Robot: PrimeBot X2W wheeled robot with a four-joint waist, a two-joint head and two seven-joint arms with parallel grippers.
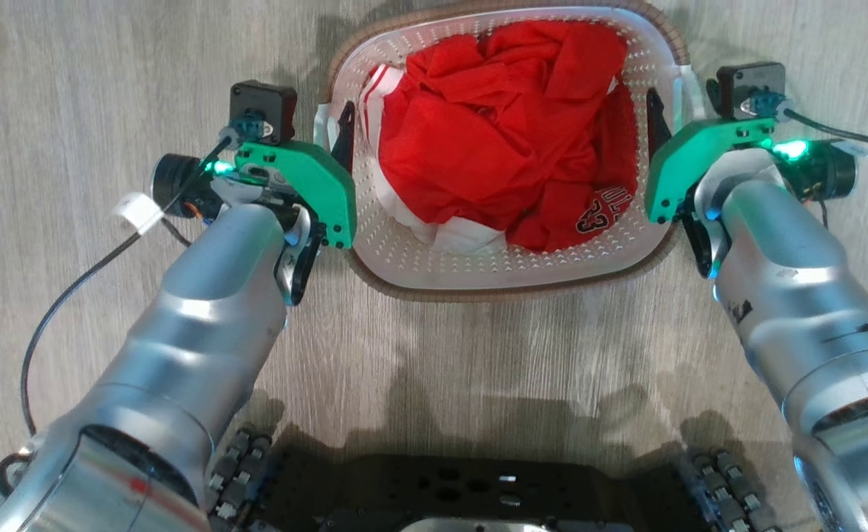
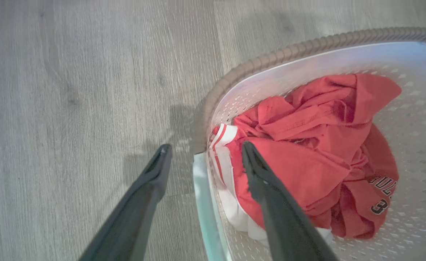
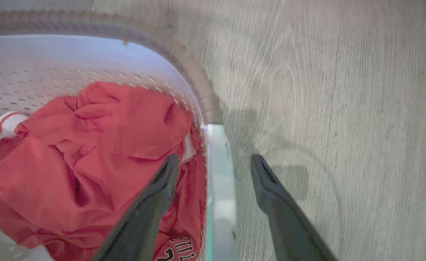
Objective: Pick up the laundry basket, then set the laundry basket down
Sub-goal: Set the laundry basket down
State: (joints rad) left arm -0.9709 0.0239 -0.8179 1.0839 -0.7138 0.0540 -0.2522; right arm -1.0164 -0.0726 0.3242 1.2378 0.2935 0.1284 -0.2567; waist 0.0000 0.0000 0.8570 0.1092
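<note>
**Basket on the floor, both jaws wide astride its handles**

The laundry basket (image 1: 493, 293) rests on the wood floor (image 1: 72, 74) straight ahead of the robot. Its long axis runs side to side, with one white handle facing each arm, and both arms are about equally near.

The left jaws stand wide open, pointing down across the left handle (image 2: 201, 188). One finger is outside above the floor and the other inside over the red clothes (image 2: 325, 145); they grip nothing.

The right jaws straddle the right handle (image 3: 220, 188) the same way, spread wide and empty.

My judgement is that closing would take the handles, while rising straight up would clear them.
</note>
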